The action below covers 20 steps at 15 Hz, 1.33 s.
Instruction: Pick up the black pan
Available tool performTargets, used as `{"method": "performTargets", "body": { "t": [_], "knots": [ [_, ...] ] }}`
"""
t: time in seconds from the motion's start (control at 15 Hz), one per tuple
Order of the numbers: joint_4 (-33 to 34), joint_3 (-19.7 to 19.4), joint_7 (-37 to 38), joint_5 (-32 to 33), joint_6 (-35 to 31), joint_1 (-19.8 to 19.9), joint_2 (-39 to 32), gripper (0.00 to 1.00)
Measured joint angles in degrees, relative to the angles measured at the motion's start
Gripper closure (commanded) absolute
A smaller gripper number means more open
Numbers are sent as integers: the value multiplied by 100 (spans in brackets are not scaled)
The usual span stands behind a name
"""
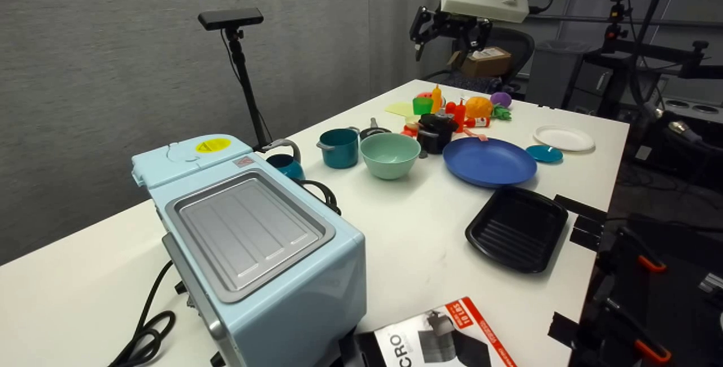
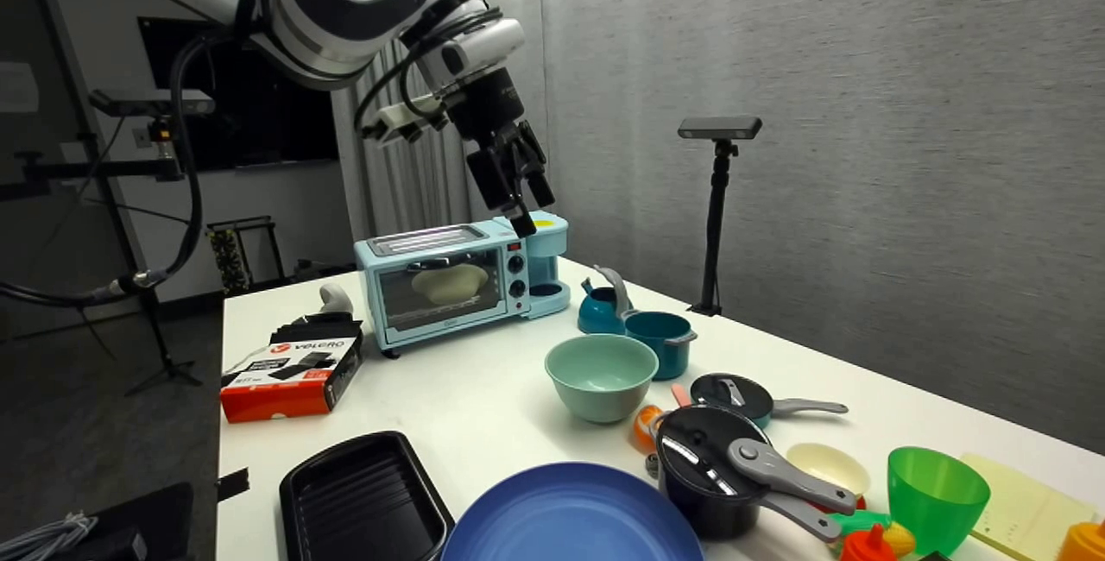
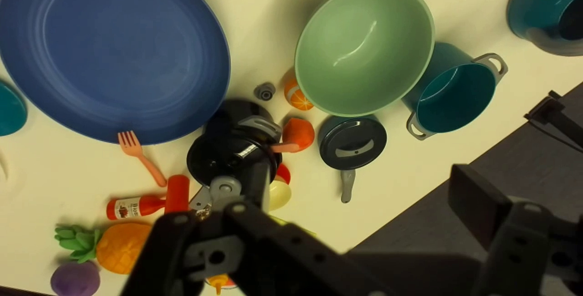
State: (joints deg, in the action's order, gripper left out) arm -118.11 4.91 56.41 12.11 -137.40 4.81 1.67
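A black rectangular pan point(image 1: 517, 228) with a ridged floor lies flat on the white table near its edge; it also shows in an exterior view point(image 2: 367, 501), cut by the lower border. It is out of the wrist view. A small round pan point(image 3: 353, 143) with a dark lid and grey handle stands farther off; it shows in both exterior views point(image 1: 374, 131) point(image 2: 729, 393). My gripper point(image 1: 445, 53) is open and empty, high above the table and apart from both pans; it also shows in an exterior view point(image 2: 533, 211) and the wrist view point(image 3: 369, 191).
A blue plate point(image 1: 489, 162) lies beside the rectangular pan. A black pot point(image 2: 704, 475), green bowl point(image 2: 601, 377) and teal pot point(image 3: 455, 98) stand close together. A light-blue toaster oven point(image 1: 305, 299) and Velcro box point(image 2: 280, 393) stand at one end. Toy food point(image 1: 479, 107) lies opposite.
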Motion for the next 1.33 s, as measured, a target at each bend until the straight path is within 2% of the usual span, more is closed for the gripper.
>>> {"method": "performTargets", "body": {
  "t": [0.2,0.4,0.53,0.67,0.87,1.07,1.2,1.33],
  "knots": [
    [-5,-12,142,22,13,-22,-30,0],
    [167,-74,1056,217,331,-48,-387,0],
    [402,-267,1305,123,623,-52,-714,0],
    [666,-552,1336,-205,850,-22,-1001,0],
    [1070,-945,1048,-1115,1121,173,-1355,0],
    [1420,-1205,722,-1805,1163,411,-1696,0],
    [1667,-1338,669,-1971,1119,499,-1954,0],
    [1901,-1506,986,-1727,768,448,-2218,0]
  ]
}}
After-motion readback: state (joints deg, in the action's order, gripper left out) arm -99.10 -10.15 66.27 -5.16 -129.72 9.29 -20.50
